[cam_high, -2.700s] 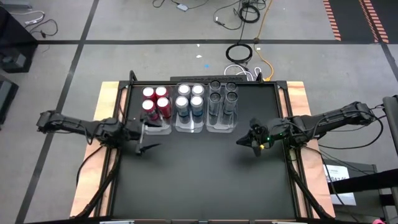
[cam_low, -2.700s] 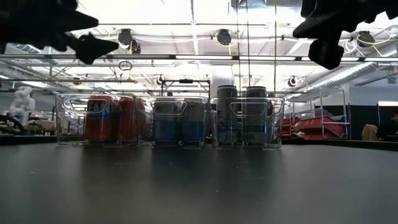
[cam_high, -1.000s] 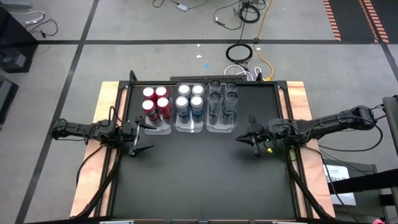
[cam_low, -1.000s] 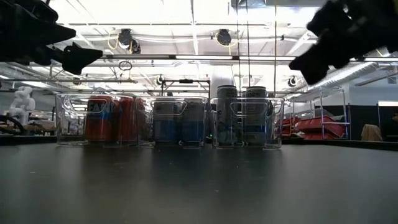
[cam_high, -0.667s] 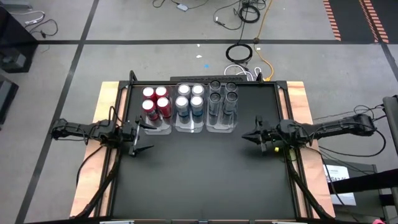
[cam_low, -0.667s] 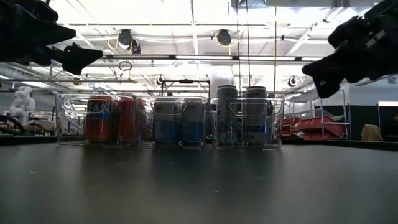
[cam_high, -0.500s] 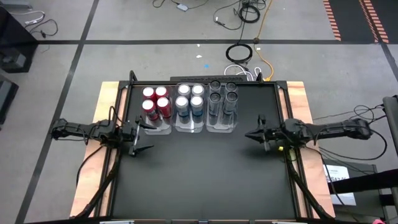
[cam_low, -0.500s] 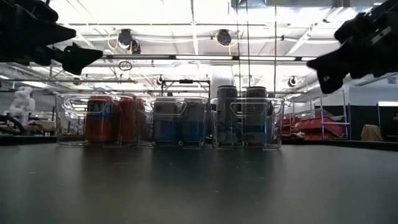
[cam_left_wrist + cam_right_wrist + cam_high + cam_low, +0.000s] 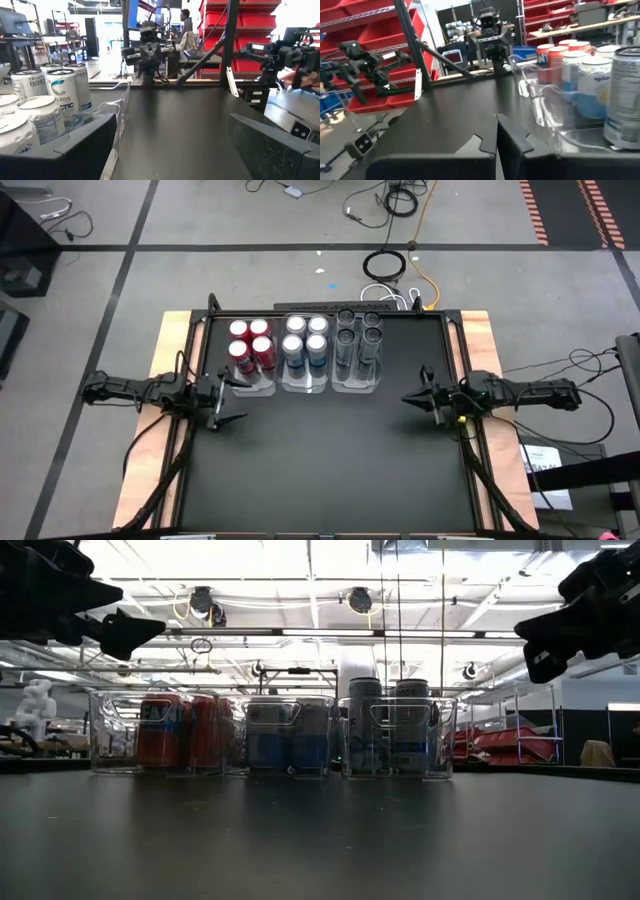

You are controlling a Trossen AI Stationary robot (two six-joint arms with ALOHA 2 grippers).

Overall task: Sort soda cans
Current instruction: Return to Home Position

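Three clear trays stand side by side at the table's far middle. Red soda cans (image 9: 250, 343) stand upright in the left tray (image 9: 256, 388), blue-and-silver cans (image 9: 306, 340) in the middle one, dark grey cans (image 9: 358, 338) in the right one. The same row shows in the low view, from the red cans (image 9: 165, 730) to the grey cans (image 9: 395, 725). My left gripper (image 9: 232, 400) hangs open at the table's left edge, level, just near of the red tray. My right gripper (image 9: 410, 399) is shut at the right edge, level, pointing at the table's middle. Neither holds anything.
The black table top (image 9: 320, 470) lies bare over its near half and between the two grippers. Wooden strips (image 9: 175, 340) frame its left and right sides. Cables (image 9: 385, 265) lie on the floor beyond the far edge. Shelves with red bins (image 9: 505, 740) stand in the room behind.
My right gripper has drawn back toward the table's right edge, sinking a little and levelling out, and has stayed shut and empty. The left arm has shifted a little, and the cans have kept still.
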